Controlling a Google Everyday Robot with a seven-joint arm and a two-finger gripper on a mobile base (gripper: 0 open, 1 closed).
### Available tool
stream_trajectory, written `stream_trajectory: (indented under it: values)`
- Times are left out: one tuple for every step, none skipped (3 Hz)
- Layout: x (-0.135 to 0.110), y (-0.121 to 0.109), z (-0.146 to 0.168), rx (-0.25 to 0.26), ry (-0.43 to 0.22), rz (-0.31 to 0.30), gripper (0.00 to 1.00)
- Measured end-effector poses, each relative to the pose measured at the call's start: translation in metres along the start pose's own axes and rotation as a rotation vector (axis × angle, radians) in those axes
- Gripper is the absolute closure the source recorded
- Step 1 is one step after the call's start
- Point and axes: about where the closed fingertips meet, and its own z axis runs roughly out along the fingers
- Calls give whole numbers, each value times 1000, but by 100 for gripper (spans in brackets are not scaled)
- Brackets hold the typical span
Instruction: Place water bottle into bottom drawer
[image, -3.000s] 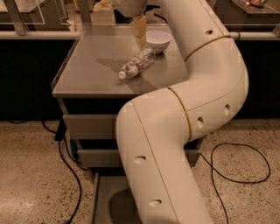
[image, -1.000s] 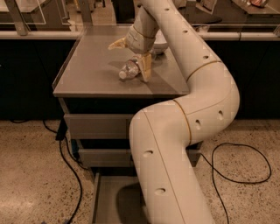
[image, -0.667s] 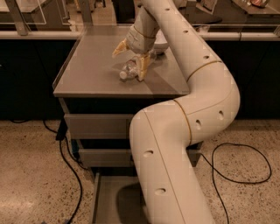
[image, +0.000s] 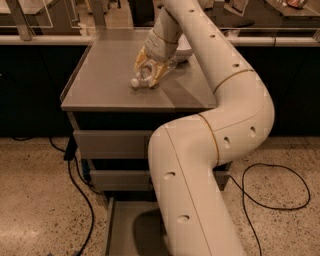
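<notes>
The water bottle (image: 144, 77) lies on its side on top of the grey cabinet (image: 105, 75), white cap pointing left. My gripper (image: 149, 69) is down over it, its tan fingers (image: 139, 61) closed around the bottle's body. The bottom drawer (image: 131, 230) stands pulled out at floor level, and my white arm (image: 200, 165) hides its right part.
A white bowl (image: 183, 48) sits just behind the gripper, mostly hidden by the arm. Two shut upper drawers (image: 107, 144) front the cabinet. Black cables (image: 75, 180) trail on the speckled floor on the left and right. A rail and counter run behind the cabinet.
The fingers, spread on either side of the bottle a second ago, have come down and closed on it. The bottle has shifted slightly left on the cabinet top.
</notes>
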Motion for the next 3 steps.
stream_trajectory:
  values:
    - [0,0,0,0,0,0,97]
    - [0,0,0,0,0,0,100]
    - [1,-6,10,11,-4,7,100]
